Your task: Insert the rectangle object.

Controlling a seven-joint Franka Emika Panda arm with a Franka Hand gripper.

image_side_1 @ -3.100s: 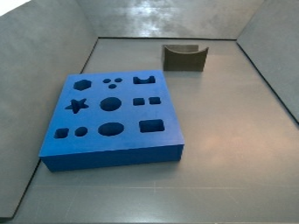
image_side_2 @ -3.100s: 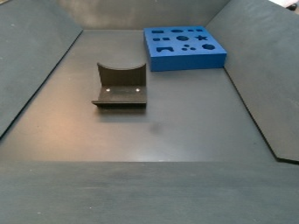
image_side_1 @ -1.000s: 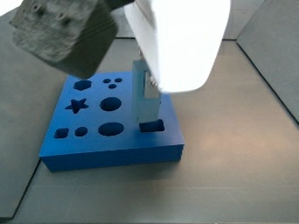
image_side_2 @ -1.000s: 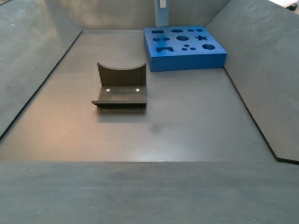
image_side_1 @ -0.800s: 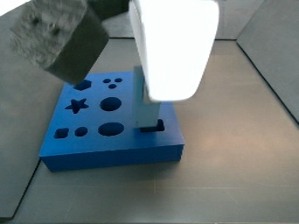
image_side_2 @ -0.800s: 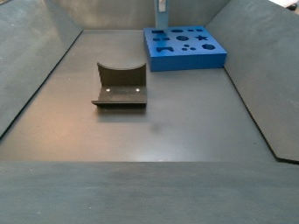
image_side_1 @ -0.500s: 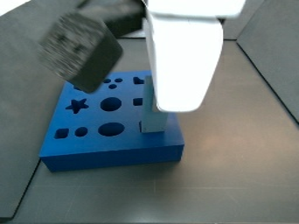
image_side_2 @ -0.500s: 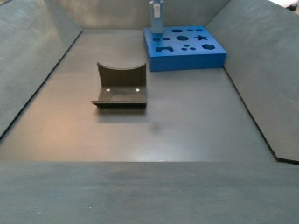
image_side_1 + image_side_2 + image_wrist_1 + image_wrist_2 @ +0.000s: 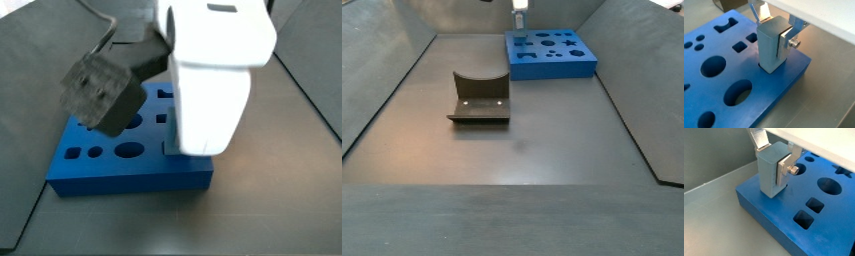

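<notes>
Here, in both wrist views, the end effector point(image 9: 776, 31) is closed on the rectangle object point(image 9: 771, 47) — a slim light-blue bar held upright between flat silver fingers point(image 9: 759, 11) with dark pads. The bar's lower end sits in a hole at a corner of the dark-blue board point(image 9: 724, 75), close to the board's edge. Round, square and other shaped holes lie open across the rest of the board.

In a side view the arm's large white body point(image 9: 214, 75) fills the middle, hiding the bar and part of the board point(image 9: 127, 172). In a side view the board point(image 9: 553, 55) lies at the far right of the grey surface point(image 9: 516, 150), with a dark olive U-shaped block point(image 9: 480, 98) nearer, well apart from it.
</notes>
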